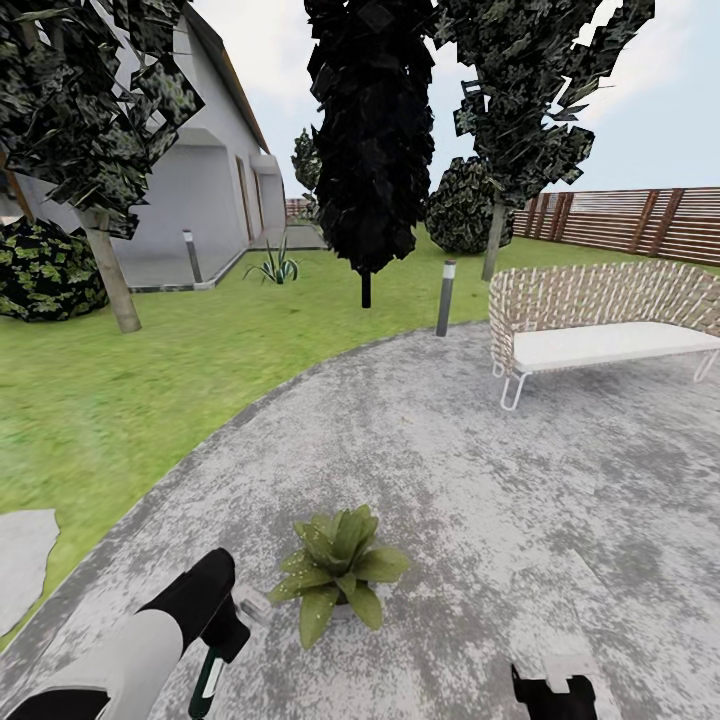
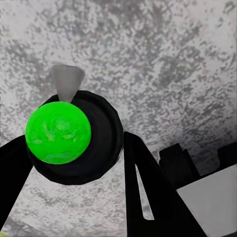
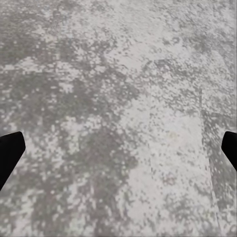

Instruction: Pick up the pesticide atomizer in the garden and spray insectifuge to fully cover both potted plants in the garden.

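My left gripper (image 1: 225, 625) hangs low over the grey stone patio (image 1: 560, 480) and is clamped on the pesticide atomizer (image 2: 74, 136). In the left wrist view the bottle sits between my two black fingers (image 2: 148, 197) as a round near-black body with a bright green dome on top and a pale grey nozzle jutting from its far edge. In the head view a dark green-and-white part of it (image 1: 208, 680) shows below the gripper, and a pale nozzle-like tip points toward the plant.

Just beside that gripper, toward my right, stands one potted plant (image 1: 340, 570) on the patio: a low rosette of pointed green leaves, its pot almost hidden beneath them. Pale flecks show on some leaves, too fine to identify.

My right gripper (image 1: 553, 692) hangs over bare stone, well apart from the plant, its fingertips (image 3: 10, 148) spread wide with nothing between them.

Beyond lie the lawn (image 1: 150, 370), a wicker bench (image 1: 600, 320) and a slatted fence (image 1: 640, 222).
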Motion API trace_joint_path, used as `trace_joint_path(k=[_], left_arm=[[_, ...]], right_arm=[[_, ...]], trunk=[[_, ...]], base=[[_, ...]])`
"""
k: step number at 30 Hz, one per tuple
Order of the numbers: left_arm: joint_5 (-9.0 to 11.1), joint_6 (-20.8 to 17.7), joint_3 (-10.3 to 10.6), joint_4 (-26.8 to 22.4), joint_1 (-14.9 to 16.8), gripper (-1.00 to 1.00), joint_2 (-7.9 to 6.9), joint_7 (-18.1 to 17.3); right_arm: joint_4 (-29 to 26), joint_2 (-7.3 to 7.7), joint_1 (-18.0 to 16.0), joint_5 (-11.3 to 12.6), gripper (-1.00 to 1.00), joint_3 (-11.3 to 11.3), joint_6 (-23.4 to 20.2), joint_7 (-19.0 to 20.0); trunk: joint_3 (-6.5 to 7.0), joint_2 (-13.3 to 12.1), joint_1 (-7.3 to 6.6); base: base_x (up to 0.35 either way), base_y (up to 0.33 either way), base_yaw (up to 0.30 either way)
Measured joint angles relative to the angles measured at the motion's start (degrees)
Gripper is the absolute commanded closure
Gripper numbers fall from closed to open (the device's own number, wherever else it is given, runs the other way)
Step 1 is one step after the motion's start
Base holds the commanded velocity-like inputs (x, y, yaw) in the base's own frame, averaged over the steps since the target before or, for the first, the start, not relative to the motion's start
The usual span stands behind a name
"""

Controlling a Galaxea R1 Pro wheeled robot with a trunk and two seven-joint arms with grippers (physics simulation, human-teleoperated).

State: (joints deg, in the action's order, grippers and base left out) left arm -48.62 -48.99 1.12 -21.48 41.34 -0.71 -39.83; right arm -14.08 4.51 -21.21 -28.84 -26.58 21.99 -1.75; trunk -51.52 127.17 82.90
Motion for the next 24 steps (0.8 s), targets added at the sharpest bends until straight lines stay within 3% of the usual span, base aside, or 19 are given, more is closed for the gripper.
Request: trace_joint_path(k=[5,15,19,24], left_arm=[[-0.09,0.00,0.35,-0.35,0.03,1.00,-0.10,-0.01],[-0.11,0.00,0.39,-0.41,-0.04,1.00,0.02,0.00],[-0.19,-0.04,0.35,-0.47,0.09,1.00,0.10,-0.06],[-0.34,-0.26,0.32,-0.48,0.12,1.00,0.12,-0.07]], right_arm=[[-0.06,0.35,0.00,0.00,-1.00,-0.04,0.00,-0.07],[-0.08,0.43,-0.01,0.00,-1.00,-0.07,0.04,-0.16],[-0.08,0.43,-0.01,0.00,-1.00,-0.08,0.06,-0.16],[-0.07,0.48,0.00,0.00,-1.00,-0.11,0.02,-0.21]], trunk=[[0.00,0.00,-0.02],[0.00,0.00,-0.02],[0.00,0.00,0.00],[0.00,0.00,0.01]], base=[[0.157,-0.096,0.042],[0.203,-0.206,0.258],[0.035,-0.268,0.260],[-0.034,-0.274,0.038]])
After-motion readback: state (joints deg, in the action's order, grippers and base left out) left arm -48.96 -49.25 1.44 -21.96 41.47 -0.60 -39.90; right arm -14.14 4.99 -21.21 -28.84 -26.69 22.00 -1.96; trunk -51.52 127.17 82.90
